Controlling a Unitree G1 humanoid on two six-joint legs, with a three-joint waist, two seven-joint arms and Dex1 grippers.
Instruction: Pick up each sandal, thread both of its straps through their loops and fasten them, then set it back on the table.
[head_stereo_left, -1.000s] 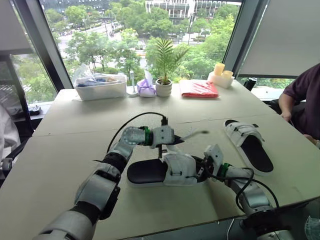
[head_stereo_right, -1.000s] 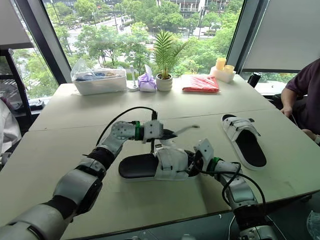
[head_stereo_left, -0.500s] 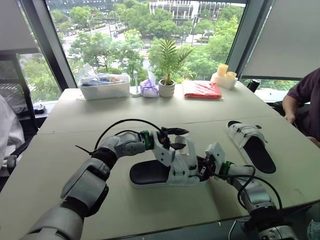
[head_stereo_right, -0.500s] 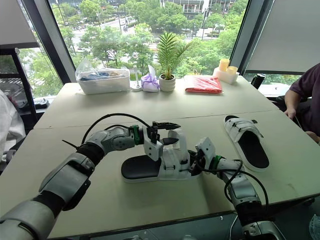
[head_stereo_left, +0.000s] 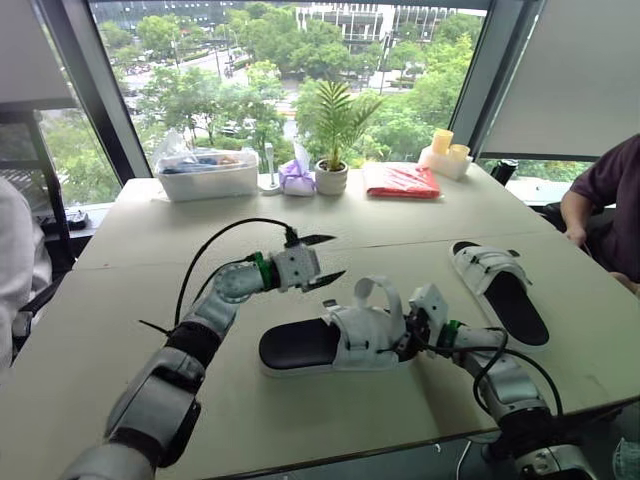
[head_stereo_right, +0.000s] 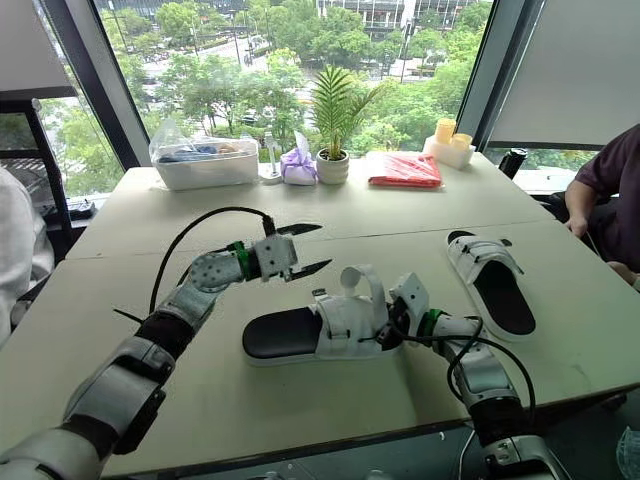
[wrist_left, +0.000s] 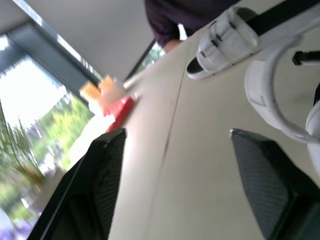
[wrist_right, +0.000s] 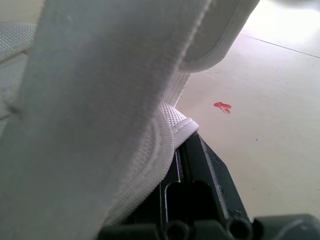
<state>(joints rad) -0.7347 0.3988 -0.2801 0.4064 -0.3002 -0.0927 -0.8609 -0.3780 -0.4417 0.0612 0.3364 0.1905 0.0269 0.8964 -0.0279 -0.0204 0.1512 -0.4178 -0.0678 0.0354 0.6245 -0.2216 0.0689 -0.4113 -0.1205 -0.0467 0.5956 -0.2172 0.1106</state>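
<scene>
The near sandal, black-soled with white straps, lies on the table in front of me. One free strap curls up in a loop above it. My left gripper hovers open and empty, up and to the left of that strap, clear of it. In the left wrist view the strap lies beyond the open fingers. My right gripper is shut on the sandal's right edge, its black fingers clamped on white webbing. The second sandal lies flat at the right.
Along the far edge stand a clear plastic box, a purple bag, a potted plant, a red packet and candles. A person sits at the right; a white sleeve shows at the left.
My left gripper has opened, let go of the strap and drawn back to the left. The strap now stands curled over the sandal. The right gripper has kept its hold.
</scene>
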